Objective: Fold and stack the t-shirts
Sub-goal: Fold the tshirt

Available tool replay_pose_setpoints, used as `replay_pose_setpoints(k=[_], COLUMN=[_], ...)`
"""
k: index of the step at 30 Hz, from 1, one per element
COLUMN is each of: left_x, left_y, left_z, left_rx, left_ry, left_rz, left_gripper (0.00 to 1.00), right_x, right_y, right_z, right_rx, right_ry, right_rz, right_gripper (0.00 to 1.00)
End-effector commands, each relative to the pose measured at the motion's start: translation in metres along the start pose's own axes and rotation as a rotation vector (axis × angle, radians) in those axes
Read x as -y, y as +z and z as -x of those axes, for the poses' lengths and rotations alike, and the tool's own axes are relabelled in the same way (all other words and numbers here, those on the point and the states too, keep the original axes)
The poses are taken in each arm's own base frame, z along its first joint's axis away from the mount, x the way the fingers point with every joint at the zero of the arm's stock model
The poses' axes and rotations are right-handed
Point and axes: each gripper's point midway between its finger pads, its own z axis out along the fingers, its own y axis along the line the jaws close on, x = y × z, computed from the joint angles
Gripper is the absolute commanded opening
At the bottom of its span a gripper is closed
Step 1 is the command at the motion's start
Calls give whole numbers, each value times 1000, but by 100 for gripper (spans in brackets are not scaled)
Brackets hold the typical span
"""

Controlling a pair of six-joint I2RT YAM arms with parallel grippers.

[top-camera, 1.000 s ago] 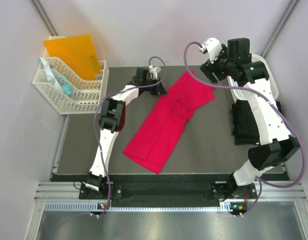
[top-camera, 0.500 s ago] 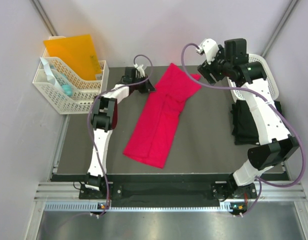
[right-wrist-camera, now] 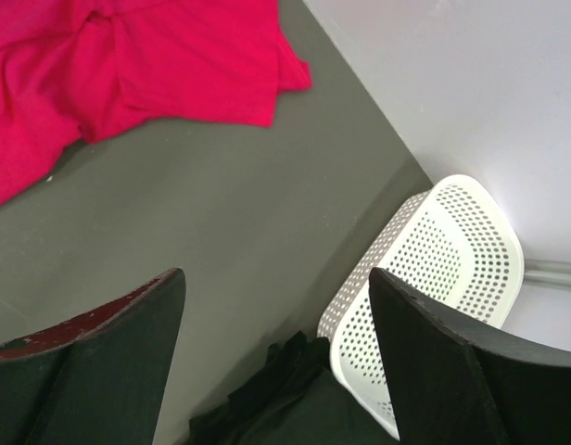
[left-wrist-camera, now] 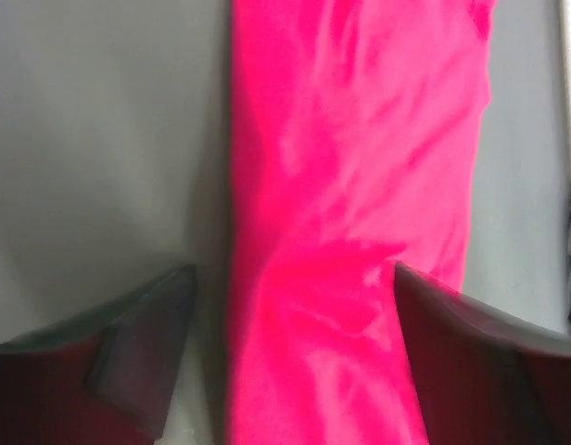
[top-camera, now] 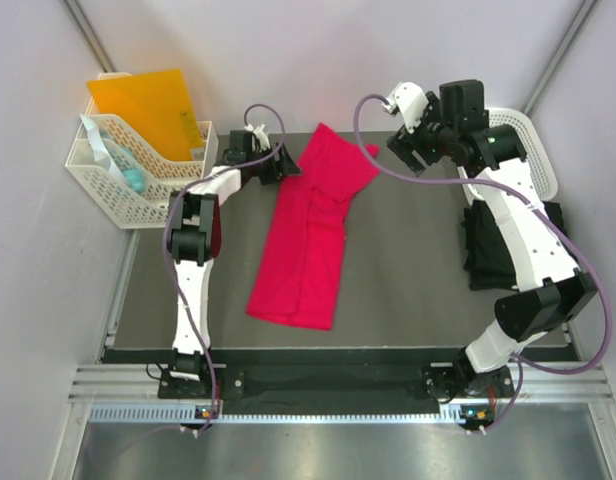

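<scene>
The bright pinkish-red t-shirt [top-camera: 310, 230] lies in a long folded strip down the middle of the dark table. My left gripper [top-camera: 281, 167] sits at the shirt's far left edge. In the left wrist view that gripper [left-wrist-camera: 293, 269] is open, with the red cloth [left-wrist-camera: 350, 185] lying flat between and beyond its fingers. My right gripper [top-camera: 406, 140] hangs above the table, right of the shirt's far end, open and empty [right-wrist-camera: 272, 278]. The black t-shirt [top-camera: 493, 250] lies folded at the right edge, and its cloth [right-wrist-camera: 295, 399] shows low in the right wrist view.
A white perforated basket [top-camera: 536, 150] stands at the back right, behind the black shirt; its rim [right-wrist-camera: 434, 269] is close to my right fingers. A white lattice basket [top-camera: 138, 185] with an orange folder [top-camera: 148, 105] stands at the back left. Grey walls enclose the table.
My left gripper dragged the shirt's far end leftward, straightening the strip, then opened and let go. The right gripper drifted slightly left, staying open.
</scene>
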Motion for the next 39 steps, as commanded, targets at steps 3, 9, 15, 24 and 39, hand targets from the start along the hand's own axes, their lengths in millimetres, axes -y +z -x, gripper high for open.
replay_pose_setpoints(k=[3, 9, 15, 24, 39], left_x=[8, 1, 11, 56, 119], left_y=[-8, -50, -109, -229, -351], left_z=[-18, 15, 46, 78, 88], left_rx=[-59, 77, 181, 151, 159], left_ry=[5, 79, 222, 498, 682], left_rz=[34, 140, 264, 397, 482], left_gripper=[99, 99, 99, 99, 99], right_x=[-34, -83, -138, -235, -367], right_y=[14, 34, 52, 49, 44], right_z=[-9, -31, -47, -87, -83], right_rx=[-37, -91, -76, 109, 320], right_ry=[-81, -179, -458, -869, -1030], right_rz=[83, 210, 259, 422, 584], right_gripper=[83, 83, 82, 82, 82])
